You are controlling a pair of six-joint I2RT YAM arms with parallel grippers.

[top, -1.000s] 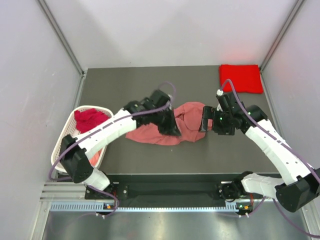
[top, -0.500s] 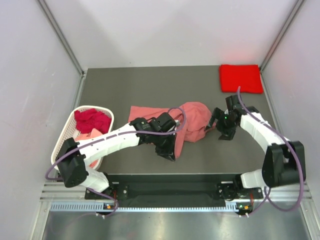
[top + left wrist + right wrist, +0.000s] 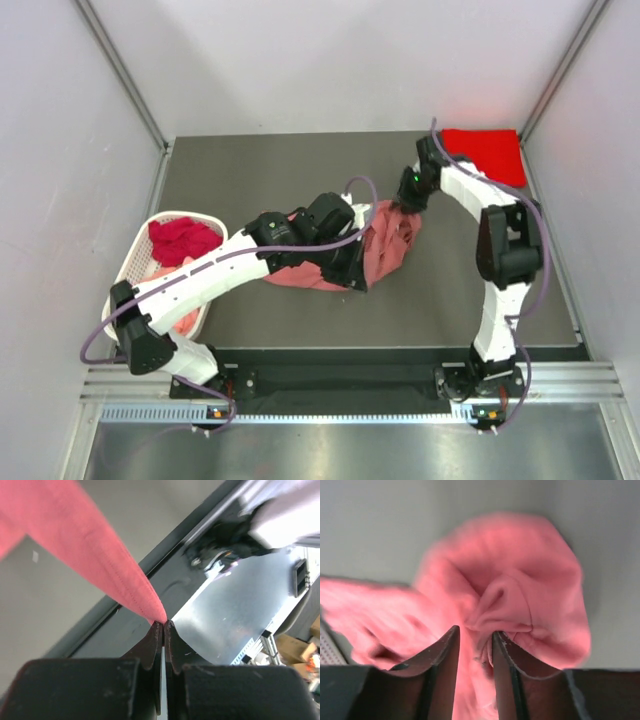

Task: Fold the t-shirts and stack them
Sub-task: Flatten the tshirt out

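Observation:
A salmon pink t-shirt lies crumpled mid-table, part of it trailing left under the left arm. My left gripper is shut on a thin edge of it; in the left wrist view the cloth stretches up and away from the pinched tips of the gripper. My right gripper is at the shirt's far right corner. In the right wrist view the gripper has its jaws narrowed around a bunched fold of that t-shirt. A folded bright red t-shirt lies at the back right.
A white slotted basket stands at the left edge, holding a dark crimson t-shirt and a pale pink one. Grey walls close in the table on three sides. A metal rail runs along the front.
My right gripper swung toward the back, onto the shirt's far corner, and its jaws narrowed onto the cloth. My left gripper lifted its held edge a little. The shirt bunched up.

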